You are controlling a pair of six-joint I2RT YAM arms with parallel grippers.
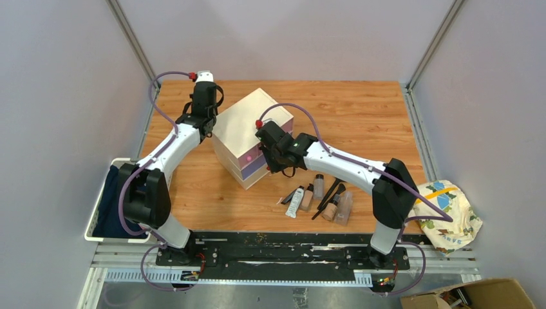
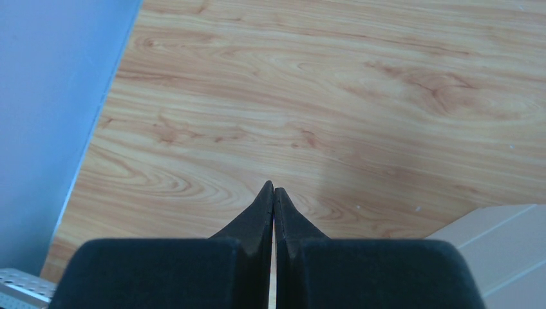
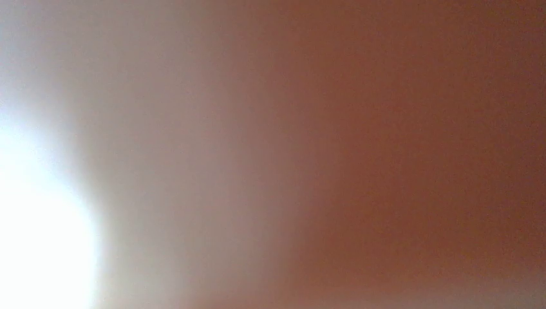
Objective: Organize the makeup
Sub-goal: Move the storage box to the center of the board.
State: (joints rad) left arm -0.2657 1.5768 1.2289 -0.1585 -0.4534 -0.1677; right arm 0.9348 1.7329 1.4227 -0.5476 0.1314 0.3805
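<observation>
The makeup lies in a loose cluster on the tabletop, near the front edge and just right of the cream drawer box. It includes a white squeeze tube, beige bottles, clear bottles and slim black brushes. Nothing from it sits inside any container yet. It is close to the right arm's base and to the drawer fronts, so it looks staged for short transfers once a drawer is open. The right gripper is up against the box's front face, level with the purple drawer and below the pink one. Its jaws are together. The right wrist view is only a pink-brown blur, which fits a camera nearly touching that face, and I cannot tell whether the jaws pinch a pull. The likely aim is to draw a drawer out. The left gripper hangs over bare wood at the box's far left side, its jaws pressed together on nothing. It may be there to brace the box, though it does not visibly touch it. The drawers appear closed, so their contents are hidden. A white basket off the tabletop's left edge holds dark blue fabric.
</observation>
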